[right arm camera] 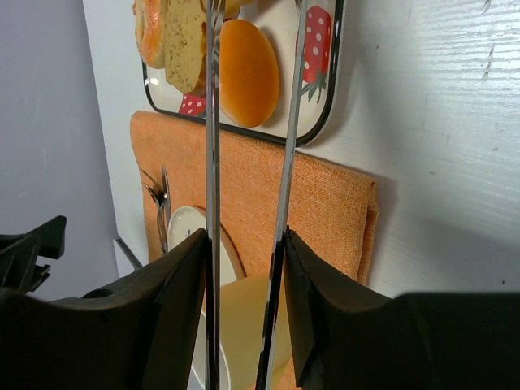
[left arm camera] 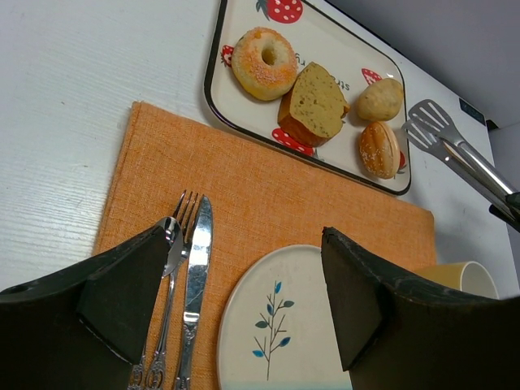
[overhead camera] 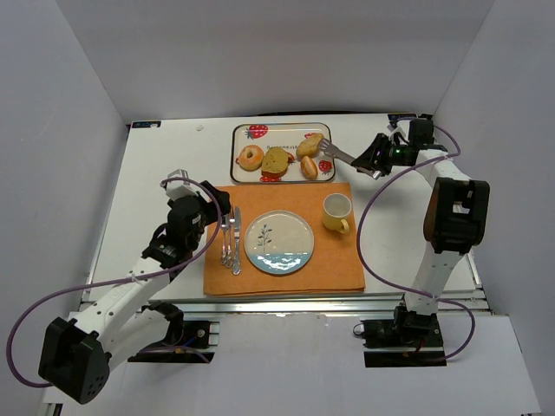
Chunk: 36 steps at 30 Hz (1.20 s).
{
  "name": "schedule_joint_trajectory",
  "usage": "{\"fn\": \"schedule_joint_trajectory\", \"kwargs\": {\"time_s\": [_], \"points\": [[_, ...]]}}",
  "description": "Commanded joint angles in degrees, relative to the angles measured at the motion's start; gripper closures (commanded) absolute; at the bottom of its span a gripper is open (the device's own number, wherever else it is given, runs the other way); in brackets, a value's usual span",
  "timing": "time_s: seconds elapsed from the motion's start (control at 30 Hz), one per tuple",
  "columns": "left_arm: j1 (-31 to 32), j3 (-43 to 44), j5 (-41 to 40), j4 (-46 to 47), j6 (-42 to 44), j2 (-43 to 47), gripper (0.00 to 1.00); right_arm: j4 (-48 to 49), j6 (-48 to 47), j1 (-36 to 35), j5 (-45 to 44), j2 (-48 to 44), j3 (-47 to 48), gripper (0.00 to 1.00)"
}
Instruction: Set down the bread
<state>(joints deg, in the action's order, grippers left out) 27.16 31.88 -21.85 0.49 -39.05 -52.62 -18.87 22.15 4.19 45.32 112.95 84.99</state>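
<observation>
well, right gripper [overhead camera: 375, 161] clamped on tongs [overhead camera: 343, 155], blades apart beside the bread rolls [overhead camera: 310, 146] on the tray [overhead camera: 286, 133] at the far edge; a shallow pinch could squirt one off. left gripper [overhead camera: 223, 211] gapes idle.

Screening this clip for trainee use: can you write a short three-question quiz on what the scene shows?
1. True or false: the right gripper grips the long metal tongs.
2. How many baked items lie on the rectangular strawberry-print tray?
3. Fill in: the yellow ceramic mug stands on the ___ woven placemat.
Key: 1 true; 2 four; 3 orange.
</observation>
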Motion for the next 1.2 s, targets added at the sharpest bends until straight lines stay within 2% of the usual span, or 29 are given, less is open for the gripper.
{"fn": "schedule_joint_trajectory", "kwargs": {"time_s": [0.0, 0.6, 0.63, 0.7, 0.8, 0.9, 0.93, 1.17], "points": [[-0.17, 2.49, -0.22, 1.09, -0.42, -0.64, 0.14, 3.49, 3.95, -0.41, 0.74, 0.87, 2.11, 0.54], [-0.18, 3.28, -0.3, 0.12, -1.12, -0.9, 0.14, 10.17, 12.56, -2.43, 3.54, 7.29, 3.61, 0.54], [-0.17, 3.36, -0.22, 0.12, -1.12, -0.99, 0.14, 11.22, 13.78, -2.43, 4.16, 7.64, 3.26, 0.59], [-0.17, 3.45, -0.21, 0.12, -1.21, -0.99, 0.14, 11.49, 14.06, -2.43, 4.6, 7.82, 3.08, 0.61], [-0.17, 3.45, -0.21, 0.04, -1.29, -0.82, 0.14, 13.68, 15.63, -2.43, 6.09, 7.64, 2.81, 0.75], [-0.17, 3.45, -0.3, 0.04, -1.47, -0.47, 0.14, 15.26, 16.69, -2.25, 7.58, 7.03, 2.9, 0.82], [-0.17, 3.45, -0.3, 0.04, -1.38, -0.38, 0.14, 16.14, 17.04, -2.17, 8.02, 6.85, 2.73, 0.87], [-0.17, 3.01, -0.74, -0.05, -1.29, 0.94, 0.14, 22.21, 17.5, -1.55, 12.77, 3.78, 2.55, 0.99]]}}
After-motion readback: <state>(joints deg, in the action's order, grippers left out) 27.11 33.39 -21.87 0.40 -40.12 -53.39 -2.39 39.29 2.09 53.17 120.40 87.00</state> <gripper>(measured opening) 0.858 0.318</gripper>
